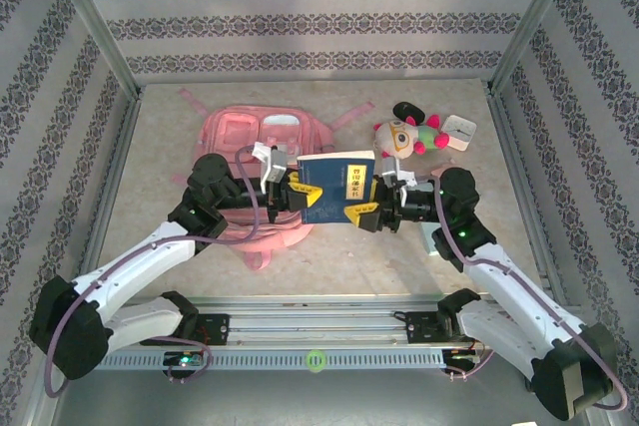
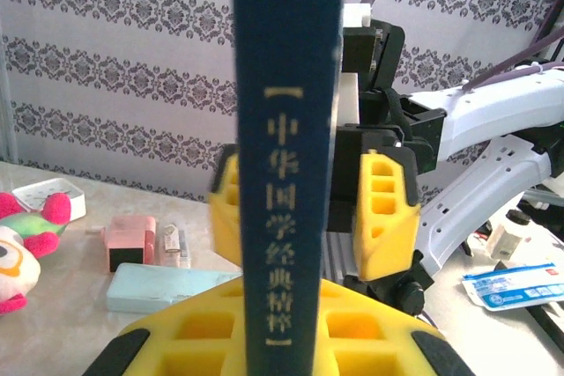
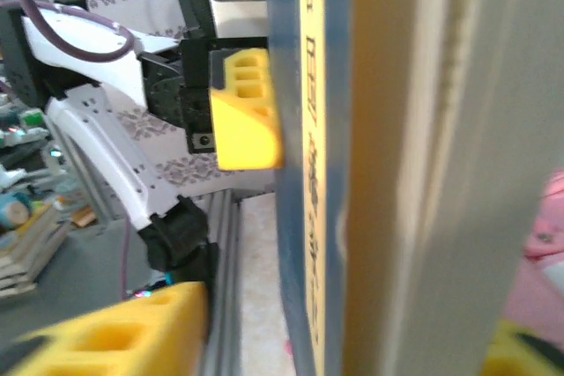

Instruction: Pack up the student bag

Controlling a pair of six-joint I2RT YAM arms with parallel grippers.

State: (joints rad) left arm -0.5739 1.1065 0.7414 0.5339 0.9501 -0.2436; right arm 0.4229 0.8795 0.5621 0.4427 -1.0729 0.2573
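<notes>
A dark blue book point(image 1: 337, 187) with gold lettering on its spine hangs upright between my two grippers, over the right edge of the pink student bag point(image 1: 240, 137), which lies flat on the table. My left gripper point(image 1: 290, 192) is shut on the book's left side; in the left wrist view its yellow pads point(image 2: 189, 336) press the spine point(image 2: 286, 173). My right gripper point(image 1: 367, 197) straddles the book's right side with its jaws open. Its yellow fingers point(image 2: 386, 209) flank the book with a gap, and in the right wrist view the lower finger point(image 3: 115, 332) stands well off the cover point(image 3: 300, 217).
A plush toy point(image 1: 404, 135) and a white box point(image 1: 459, 130) lie right of the bag. A pink eraser-like block point(image 2: 129, 242) and a light blue case point(image 2: 167, 288) rest on the table, with a blue-white packet point(image 2: 515, 286) off to the side. A metal rail point(image 1: 319, 331) runs along the near edge.
</notes>
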